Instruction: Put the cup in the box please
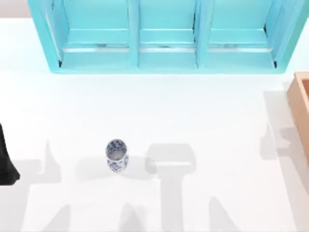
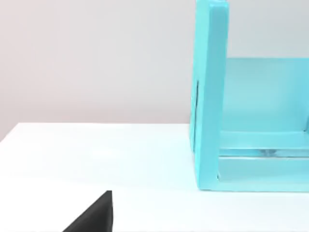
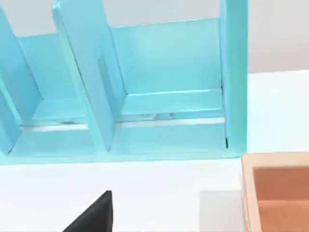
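Porcelain cup upright mid-table, box far right.

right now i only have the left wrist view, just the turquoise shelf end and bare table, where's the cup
Observer: The cup stands upright on the white table, left of centre in the top view, well in front of the turquoise shelf unit.
Operator: ok and the box
Observer: The box sits at the table's right edge in the top view, just in front of the shelf unit's right end.
Operator: anything in the box already
Observer: The right wrist view shows part of its orange-brown inside, and that part is bare.
Operator: is an arm near the cup
Observer: No. A dark piece of the left arm is at the top view's left edge, apart from the cup.
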Controlling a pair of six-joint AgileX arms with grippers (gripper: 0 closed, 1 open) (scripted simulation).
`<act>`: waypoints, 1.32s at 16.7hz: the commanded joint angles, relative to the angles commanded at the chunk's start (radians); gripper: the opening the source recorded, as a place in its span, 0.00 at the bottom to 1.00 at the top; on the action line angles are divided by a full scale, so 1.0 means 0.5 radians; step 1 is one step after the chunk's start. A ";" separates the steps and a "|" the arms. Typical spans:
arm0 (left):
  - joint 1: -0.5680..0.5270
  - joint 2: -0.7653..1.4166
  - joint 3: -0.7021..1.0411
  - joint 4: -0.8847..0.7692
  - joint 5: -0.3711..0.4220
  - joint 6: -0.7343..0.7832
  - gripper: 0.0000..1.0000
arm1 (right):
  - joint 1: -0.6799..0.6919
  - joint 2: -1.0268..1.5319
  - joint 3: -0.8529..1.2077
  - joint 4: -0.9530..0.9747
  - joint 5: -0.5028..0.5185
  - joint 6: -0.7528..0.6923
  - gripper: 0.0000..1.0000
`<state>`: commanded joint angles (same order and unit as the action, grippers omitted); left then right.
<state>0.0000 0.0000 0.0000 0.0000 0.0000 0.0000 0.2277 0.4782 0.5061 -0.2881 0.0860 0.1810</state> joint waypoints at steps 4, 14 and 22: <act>0.000 0.000 0.000 0.000 0.000 0.000 1.00 | 0.320 0.708 0.846 -0.435 0.105 0.269 1.00; 0.000 0.000 0.000 0.000 0.000 0.000 1.00 | 1.074 2.689 3.219 -1.681 0.247 1.027 1.00; 0.000 0.000 0.000 0.000 0.000 0.000 1.00 | 1.453 3.962 4.485 -2.510 0.221 1.521 1.00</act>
<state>0.0000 0.0000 0.0000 0.0000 0.0000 0.0000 0.9543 2.4592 2.7486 -1.5433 0.1964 0.9414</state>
